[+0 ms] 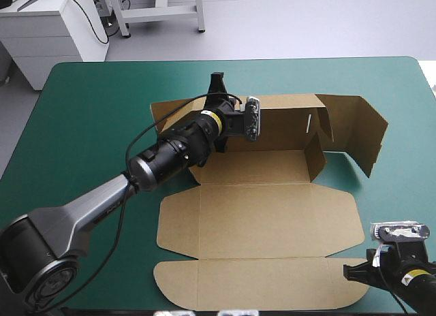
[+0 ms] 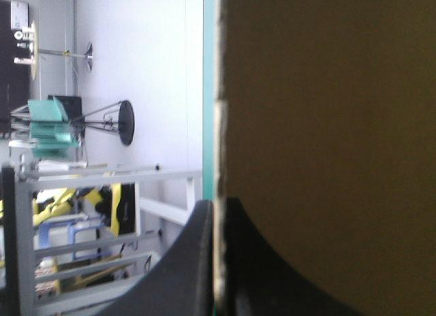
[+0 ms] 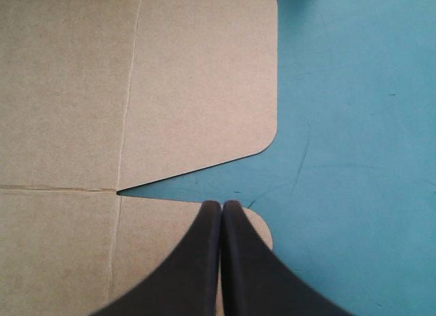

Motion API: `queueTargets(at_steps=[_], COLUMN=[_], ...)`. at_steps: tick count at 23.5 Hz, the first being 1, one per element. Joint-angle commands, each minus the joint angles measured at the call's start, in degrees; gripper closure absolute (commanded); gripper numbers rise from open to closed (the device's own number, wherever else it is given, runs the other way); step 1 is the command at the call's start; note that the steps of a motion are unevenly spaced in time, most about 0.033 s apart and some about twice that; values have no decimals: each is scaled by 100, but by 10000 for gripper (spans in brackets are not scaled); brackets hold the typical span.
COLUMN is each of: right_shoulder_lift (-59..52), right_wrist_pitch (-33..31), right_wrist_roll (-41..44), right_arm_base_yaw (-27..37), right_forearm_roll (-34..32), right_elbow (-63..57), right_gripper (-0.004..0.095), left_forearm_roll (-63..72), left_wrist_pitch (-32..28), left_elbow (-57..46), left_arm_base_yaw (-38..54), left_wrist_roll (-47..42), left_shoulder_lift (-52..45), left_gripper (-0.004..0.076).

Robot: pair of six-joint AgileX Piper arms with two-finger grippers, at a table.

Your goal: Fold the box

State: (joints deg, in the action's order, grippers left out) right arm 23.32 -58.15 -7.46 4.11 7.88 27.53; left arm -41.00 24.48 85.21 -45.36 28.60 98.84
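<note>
both pinched | left pincer [image 2: 216, 206] grips box [image 1: 272, 220] wall (upright) | right pincer [image 3: 222, 204] empty

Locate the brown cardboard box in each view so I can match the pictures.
High view: brown cardboard box at mid-table, far walls raised, near panels flat.
Left wrist view: its raised wall pinched in the jaws of the left gripper.
Right wrist view: its flat rounded flaps ahead of and under the right gripper, jaws shut.
Shared landmark: the teal-green table cover, beside the board in every view.
</note>
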Motion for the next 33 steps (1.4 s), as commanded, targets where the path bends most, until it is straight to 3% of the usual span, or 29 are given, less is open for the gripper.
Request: queueTargets(at_steps=[1,3,8,15,28,33], right_shoulder_lift=[33,33,33,33,67,911], right_wrist_pitch=[258,258,258,247,390,641], right_wrist_roll=[-22,-22,-22,-22,-22,73], right_arm_base_yaw=[-7,-7,-7,-7,-7,-7], right_forearm_roll=[39,39,39,76,207,183], right_elbow=[122,122,122,122,256,1426], right_gripper=[928,928,928,928,928,928], left_forearm_roll=[-2216,-2572,-2906,-4154,-4475,-4272], left_wrist_pitch=[772,1021,1067,2152,2330,2305], left_elbow=[198,198,191,58,-276,-276], left_arm_base_yaw=[-405,-589,-915,-1228,-1428,-1546], left_wrist_roll=[-1925,-2622,-3198,-3929,-4286,-4354], left_shoulder_lift=[-90,-45,-19,303,658,658], left_gripper=[733,732,733,732,732,732])
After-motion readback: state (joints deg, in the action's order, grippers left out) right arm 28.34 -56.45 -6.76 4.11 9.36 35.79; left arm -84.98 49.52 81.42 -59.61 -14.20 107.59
